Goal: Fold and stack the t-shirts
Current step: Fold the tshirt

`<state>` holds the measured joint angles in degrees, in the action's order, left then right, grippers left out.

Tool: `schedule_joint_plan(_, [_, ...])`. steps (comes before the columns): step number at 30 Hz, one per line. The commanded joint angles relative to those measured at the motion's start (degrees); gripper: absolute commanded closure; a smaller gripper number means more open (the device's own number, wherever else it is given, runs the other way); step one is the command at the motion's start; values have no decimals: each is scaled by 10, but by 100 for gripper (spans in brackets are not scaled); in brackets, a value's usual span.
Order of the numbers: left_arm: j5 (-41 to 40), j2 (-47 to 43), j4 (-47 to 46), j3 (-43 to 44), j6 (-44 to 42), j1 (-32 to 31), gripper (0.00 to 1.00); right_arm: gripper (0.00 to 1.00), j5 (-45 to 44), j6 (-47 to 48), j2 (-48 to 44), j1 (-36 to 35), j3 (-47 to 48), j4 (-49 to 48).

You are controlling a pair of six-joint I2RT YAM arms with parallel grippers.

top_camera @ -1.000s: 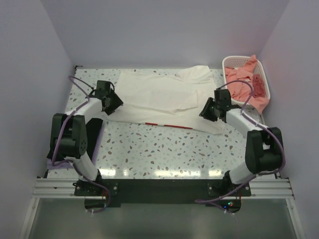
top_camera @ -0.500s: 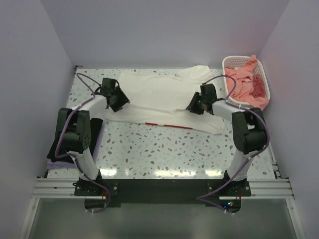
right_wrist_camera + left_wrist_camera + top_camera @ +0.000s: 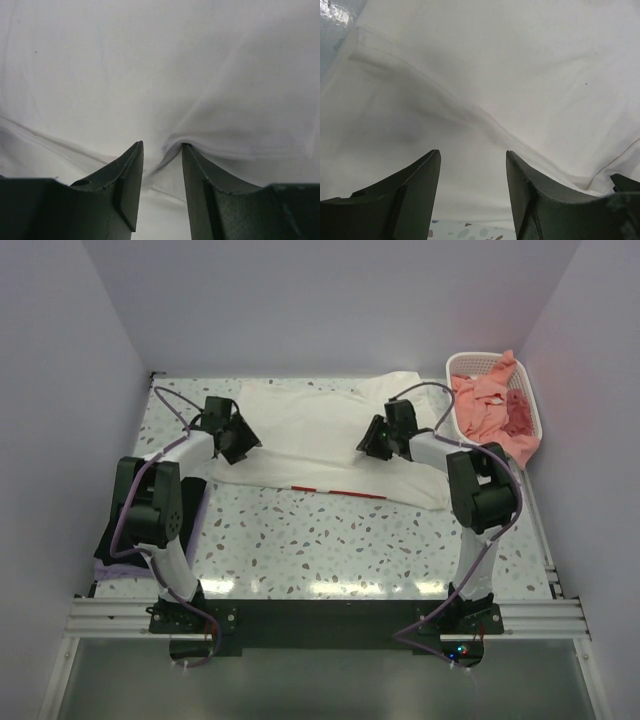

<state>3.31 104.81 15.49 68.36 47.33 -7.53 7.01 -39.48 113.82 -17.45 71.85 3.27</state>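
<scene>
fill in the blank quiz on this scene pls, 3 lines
1. The t-shirt piled in the basket is coloured ___.
2. The left gripper hangs over the cream-white t-shirt with its jaws ___.
3. The basket stands at the far ___ corner of the table.

Missing words: pink; open; right

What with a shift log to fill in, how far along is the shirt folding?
Done: no finished fold or stack shows. In hand: the cream-white t-shirt lies spread on the table; the right claw hangs part open over a ridge of it, the left claw hangs open above it. Left: folding it, then the salmon-pink t-shirts heaped in the basket.
</scene>
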Motion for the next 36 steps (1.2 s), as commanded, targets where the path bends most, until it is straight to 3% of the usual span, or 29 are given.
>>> schedule_joint_plan(1, [10, 1, -22, 22, -10, 0, 41, 59, -14, -3, 10, -4, 42, -30])
schedule_joint_plan(13, [19, 4, -26, 23, -13, 0, 41, 58, -16, 29, 69, -17, 136, 1])
schedule_joint_plan(25, [24, -11, -30, 6, -13, 0, 40, 57, 45, 52, 114, -37, 206, 9])
schedule_joint_plan(31, [17, -64, -44, -37, -15, 0, 38, 56, 1, 71, 24, -34, 197, 80])
schedule_joint_plan(36, [53, -89, -123, -105, 14, -1, 38, 56, -22, 46, -76, -33, 93, 86])
